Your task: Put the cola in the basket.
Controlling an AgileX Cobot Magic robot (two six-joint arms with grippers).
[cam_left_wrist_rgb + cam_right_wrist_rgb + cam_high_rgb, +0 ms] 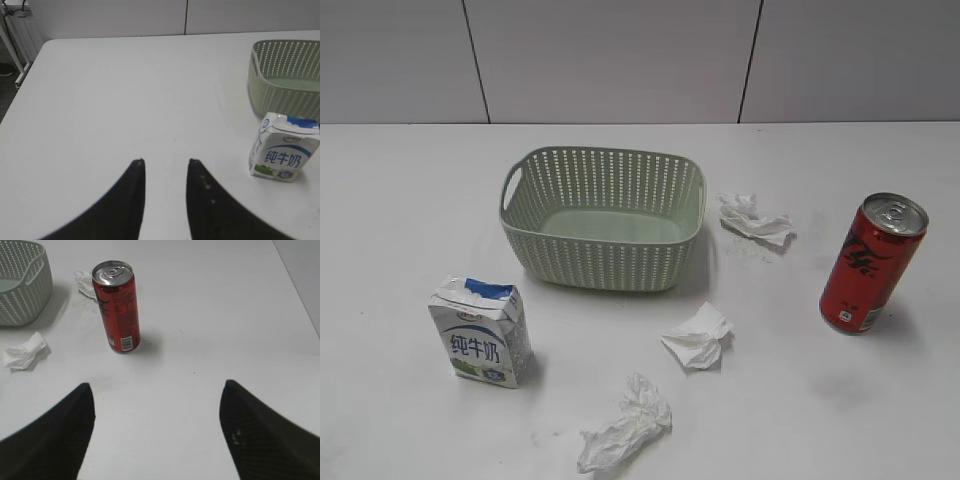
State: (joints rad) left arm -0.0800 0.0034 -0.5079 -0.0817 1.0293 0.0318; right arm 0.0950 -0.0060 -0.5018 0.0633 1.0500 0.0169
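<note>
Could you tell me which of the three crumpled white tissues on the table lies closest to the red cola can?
The crumpled white tissue beside the pale green perforated basket's right end; the two others lie in front of the basket, farther from the tall red cola can.

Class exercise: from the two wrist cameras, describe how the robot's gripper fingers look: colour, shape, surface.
Only the fingers show. The left gripper has two black, curved fingers tapering to narrow tips, one with small pale dots along its edge. The right gripper has broader black fingers with a fine textured surface. A small pale mark is visible on its right finger.

Basket (22, 285) cut by right wrist frame edge; both claws absent from exterior view.
</note>
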